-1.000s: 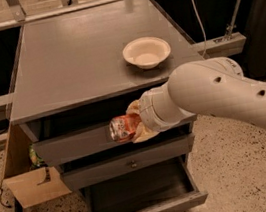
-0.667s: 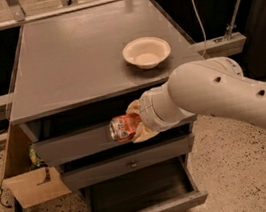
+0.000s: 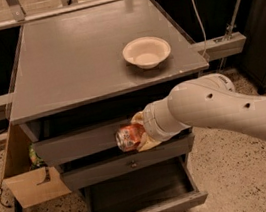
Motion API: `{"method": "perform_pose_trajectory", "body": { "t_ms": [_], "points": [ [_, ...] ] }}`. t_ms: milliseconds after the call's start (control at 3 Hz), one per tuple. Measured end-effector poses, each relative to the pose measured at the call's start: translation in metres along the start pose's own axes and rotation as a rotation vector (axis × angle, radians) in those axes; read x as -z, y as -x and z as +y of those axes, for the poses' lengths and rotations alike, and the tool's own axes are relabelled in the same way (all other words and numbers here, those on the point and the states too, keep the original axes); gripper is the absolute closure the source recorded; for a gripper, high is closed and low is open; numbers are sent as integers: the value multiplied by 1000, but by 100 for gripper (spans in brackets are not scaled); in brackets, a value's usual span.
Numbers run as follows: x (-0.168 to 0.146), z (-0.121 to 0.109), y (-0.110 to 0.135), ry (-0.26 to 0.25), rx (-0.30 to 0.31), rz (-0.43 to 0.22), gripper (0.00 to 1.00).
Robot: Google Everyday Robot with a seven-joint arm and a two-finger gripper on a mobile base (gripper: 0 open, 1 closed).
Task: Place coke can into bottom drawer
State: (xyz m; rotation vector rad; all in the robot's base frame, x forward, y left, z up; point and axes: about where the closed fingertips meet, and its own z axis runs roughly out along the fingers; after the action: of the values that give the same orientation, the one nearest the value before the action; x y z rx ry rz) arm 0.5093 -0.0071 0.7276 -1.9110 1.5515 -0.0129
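Observation:
My gripper [image 3: 138, 133] is shut on the coke can [image 3: 127, 137], a small red-orange can with a silver end facing left. It holds the can on its side in front of the upper drawer front, well above the bottom drawer [image 3: 140, 193]. The bottom drawer is pulled out, with a dark interior and a wide flat grey front at the lower edge. My white arm [image 3: 225, 113] comes in from the right. The fingers are mostly hidden behind the can and the wrist.
A cream bowl [image 3: 146, 51] sits on the grey cabinet top [image 3: 75, 62] at the right. Two shallower drawers sit above, the middle one [image 3: 127, 162] with a brass knob. A cardboard box [image 3: 30, 176] stands left of the cabinet. Cables lie on the speckled floor at the left.

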Motion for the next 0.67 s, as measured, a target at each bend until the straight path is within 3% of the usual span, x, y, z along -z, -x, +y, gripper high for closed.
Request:
{"method": "perform_pose_trajectory", "body": {
  "t_ms": [667],
  "points": [
    [-70,32,-64,9,-64,-35,100]
  ]
}}
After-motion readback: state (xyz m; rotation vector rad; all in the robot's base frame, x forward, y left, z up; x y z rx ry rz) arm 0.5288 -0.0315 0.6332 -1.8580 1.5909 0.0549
